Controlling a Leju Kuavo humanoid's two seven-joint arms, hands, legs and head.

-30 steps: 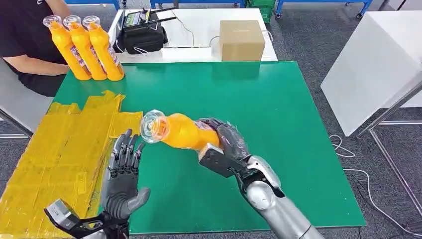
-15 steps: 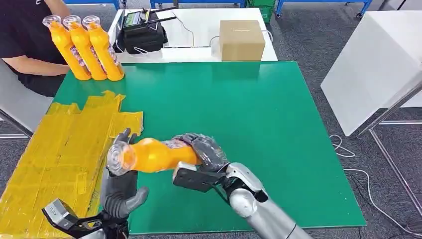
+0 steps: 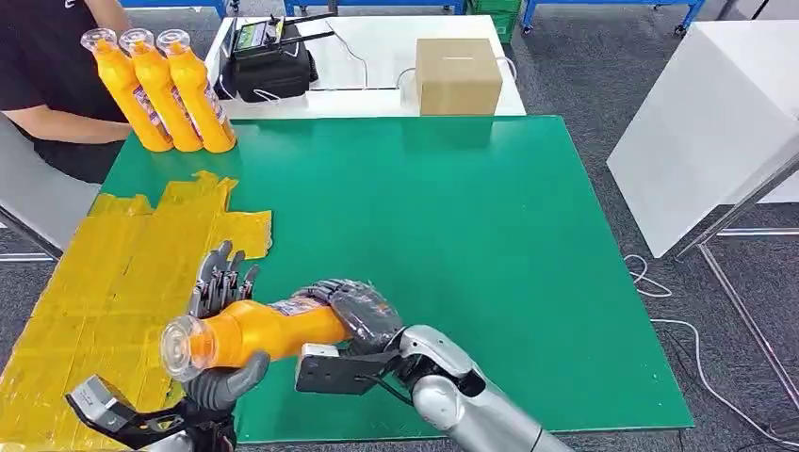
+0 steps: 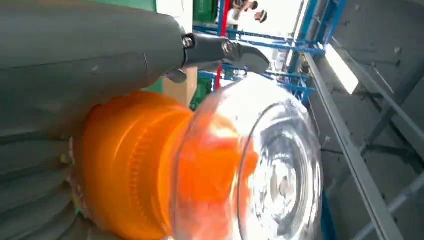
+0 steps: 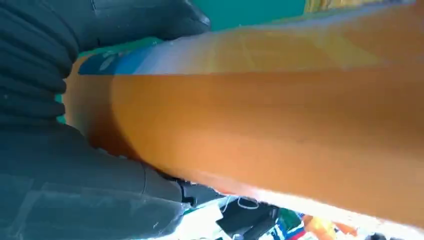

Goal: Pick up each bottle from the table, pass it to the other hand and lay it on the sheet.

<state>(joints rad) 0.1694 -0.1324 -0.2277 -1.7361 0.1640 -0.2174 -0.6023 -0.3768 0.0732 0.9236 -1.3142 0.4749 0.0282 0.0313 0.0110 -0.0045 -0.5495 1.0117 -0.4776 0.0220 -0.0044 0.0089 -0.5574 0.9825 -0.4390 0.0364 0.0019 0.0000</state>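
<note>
An orange bottle (image 3: 254, 330) with a clear cap is held lying sideways above the green table's (image 3: 490, 235) front left. My right hand (image 3: 363, 315) grips its label end. Its neck lies across the palm of my left hand (image 3: 224, 384), whose fingers (image 3: 221, 281) stand spread behind it while the thumb sits below. In the left wrist view the clear cap (image 4: 265, 170) looms close beside a grey finger (image 4: 75, 65). In the right wrist view the bottle's body (image 5: 275, 125) lies against my right hand (image 5: 60, 175). The yellow sheet (image 3: 113, 273) covers the table's left side.
Three more orange bottles (image 3: 160, 89) stand upright at the table's far left corner, next to a seated person (image 3: 47, 85). Behind the table a white desk carries a black device (image 3: 269, 66) and a cardboard box (image 3: 457, 75). A white table (image 3: 716, 113) stands to the right.
My right hand has carried the bottle left and toward me, bringing its neck into my left palm. The left hand has stayed about where it was, fingers still spread.
</note>
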